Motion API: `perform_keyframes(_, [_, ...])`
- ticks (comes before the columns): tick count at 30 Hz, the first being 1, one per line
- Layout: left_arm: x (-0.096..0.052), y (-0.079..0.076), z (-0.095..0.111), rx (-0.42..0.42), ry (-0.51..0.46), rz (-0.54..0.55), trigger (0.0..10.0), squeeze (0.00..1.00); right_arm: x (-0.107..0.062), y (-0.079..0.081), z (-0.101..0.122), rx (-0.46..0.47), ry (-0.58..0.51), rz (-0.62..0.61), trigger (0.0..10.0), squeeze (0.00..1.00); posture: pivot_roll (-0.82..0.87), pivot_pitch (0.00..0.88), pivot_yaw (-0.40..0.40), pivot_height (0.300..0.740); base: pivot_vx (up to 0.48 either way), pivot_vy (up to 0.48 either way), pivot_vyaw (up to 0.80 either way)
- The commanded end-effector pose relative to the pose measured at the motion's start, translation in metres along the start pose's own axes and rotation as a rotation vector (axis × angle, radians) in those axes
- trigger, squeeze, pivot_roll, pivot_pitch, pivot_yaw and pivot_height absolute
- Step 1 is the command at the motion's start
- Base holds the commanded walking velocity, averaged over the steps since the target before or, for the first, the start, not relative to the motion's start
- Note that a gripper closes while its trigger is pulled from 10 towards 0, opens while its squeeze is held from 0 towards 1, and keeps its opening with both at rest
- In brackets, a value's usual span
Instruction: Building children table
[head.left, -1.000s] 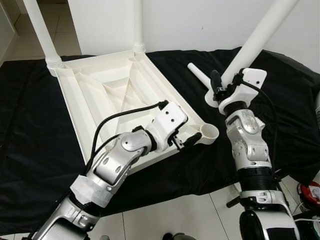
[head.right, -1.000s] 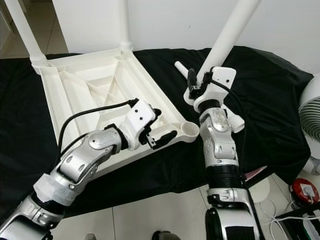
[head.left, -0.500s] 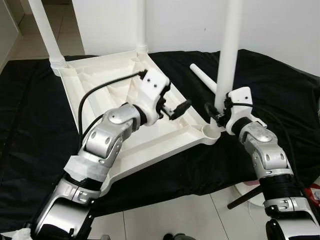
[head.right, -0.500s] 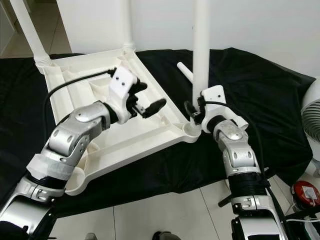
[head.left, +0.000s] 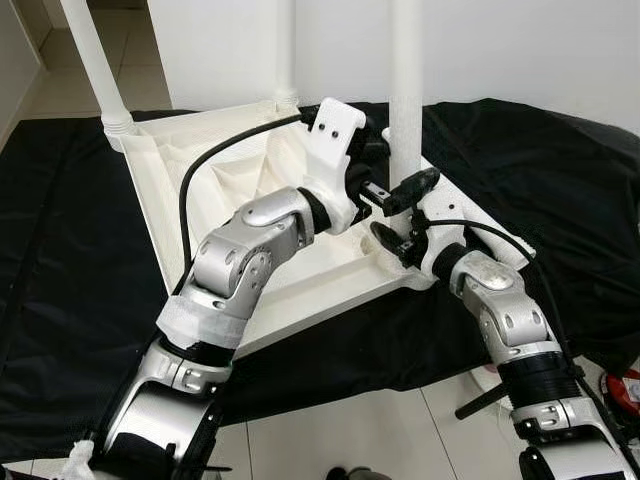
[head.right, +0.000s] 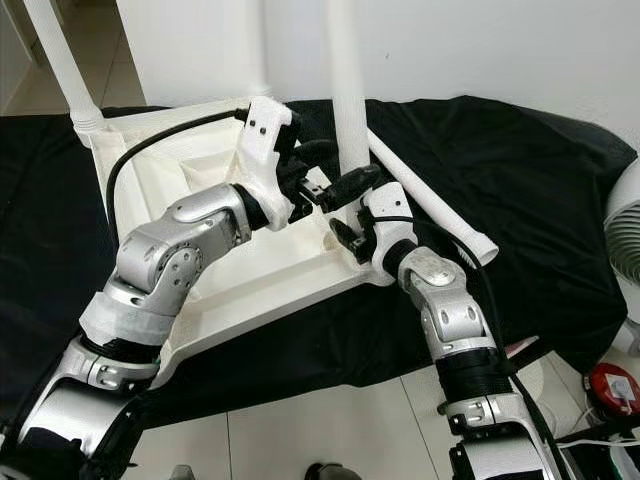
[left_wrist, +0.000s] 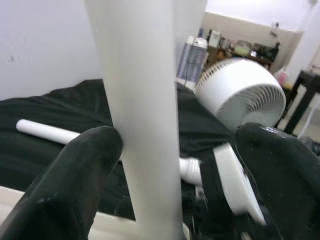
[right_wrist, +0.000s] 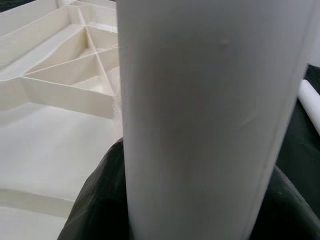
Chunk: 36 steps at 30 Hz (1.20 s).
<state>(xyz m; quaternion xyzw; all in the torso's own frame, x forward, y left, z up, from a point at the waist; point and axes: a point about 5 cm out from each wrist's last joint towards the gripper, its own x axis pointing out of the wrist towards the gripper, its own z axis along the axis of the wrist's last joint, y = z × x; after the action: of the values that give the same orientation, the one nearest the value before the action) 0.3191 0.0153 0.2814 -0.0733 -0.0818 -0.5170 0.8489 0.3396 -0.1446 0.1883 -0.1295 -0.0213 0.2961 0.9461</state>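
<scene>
Left arm bent sharply at the elbow, forearm reaching up and across the upturned white tabletop (head.left: 190, 215). Left gripper (head.left: 395, 190) sits around the upright white leg (head.left: 405, 90); its black fingers (left_wrist: 87, 165) spread, one touching the leg's side, the other standing apart from it, so unclenched, not clamped.

Right arm rises from below, forearm angled in toward the table's near corner. Right gripper (head.left: 392, 238) is low on the same leg, close above the corner socket; wrist view shows black fingers (right_wrist: 97, 200) pressed to either side of the leg, grasping it.

Leg stands vertical, long axis straight up, foot end at the corner. Two more legs (head.left: 95, 60) stand upright at the far corners. A fourth leg (head.right: 430, 205) lies flat on the black cloth (head.left: 560, 170), just beside the table's edge.

White fan (left_wrist: 240, 92) beyond the cloth's right side. Red object (head.right: 612, 385) on tile floor (head.right: 330, 430).
</scene>
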Motion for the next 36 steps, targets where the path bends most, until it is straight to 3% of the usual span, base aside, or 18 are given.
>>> perform_keyframes(1, [0.005,-0.006,0.010,0.004,-0.032,-0.102,10.0,0.00,0.002,0.005,0.006,-0.023,-0.014,0.047,10.0,0.00,0.04,0.041,-0.054,0.740,0.000,0.000,0.00])
perform_keyframes(13, [0.016,0.000,0.031,-0.043,-0.076,-0.072,10.0,0.00,0.001,0.012,0.008,-0.050,-0.024,0.114,10.0,0.00,0.03,0.036,-0.048,0.740,0.000,0.000,0.00])
perform_keyframes(14, [0.016,0.000,0.032,-0.049,-0.083,-0.080,7.7,0.00,0.000,0.012,0.007,-0.052,-0.020,0.116,10.0,0.00,0.03,0.030,-0.043,0.740,0.000,0.000,0.00])
perform_keyframes(15, [0.016,0.000,0.033,-0.062,-0.087,-0.087,0.0,0.00,0.000,0.011,0.006,-0.050,-0.015,0.116,10.0,0.00,0.03,0.031,-0.042,0.740,0.000,0.000,0.00])
perform_keyframes(23, [0.016,0.000,0.034,-0.072,-0.090,-0.093,0.0,0.00,-0.001,0.011,0.005,-0.050,-0.012,0.114,10.0,0.00,0.03,0.029,-0.041,0.740,0.000,0.000,0.00])
perform_keyframes(33, [0.019,0.006,0.035,-0.052,-0.089,-0.019,0.0,0.00,0.003,0.012,0.006,-0.042,-0.014,0.104,10.0,0.00,0.04,0.012,-0.046,0.740,0.000,0.000,0.00])
perform_keyframes(34, [0.020,0.008,0.034,-0.053,-0.082,0.007,9.1,0.00,0.003,0.013,0.007,-0.038,-0.018,0.100,10.0,0.00,0.04,0.009,-0.046,0.740,0.000,0.000,0.00])
perform_keyframes(36, [0.020,0.009,0.034,-0.055,-0.076,0.025,9.1,0.00,0.004,0.013,0.007,-0.034,-0.020,0.097,10.0,0.00,0.04,0.009,-0.046,0.740,0.000,0.000,0.00])
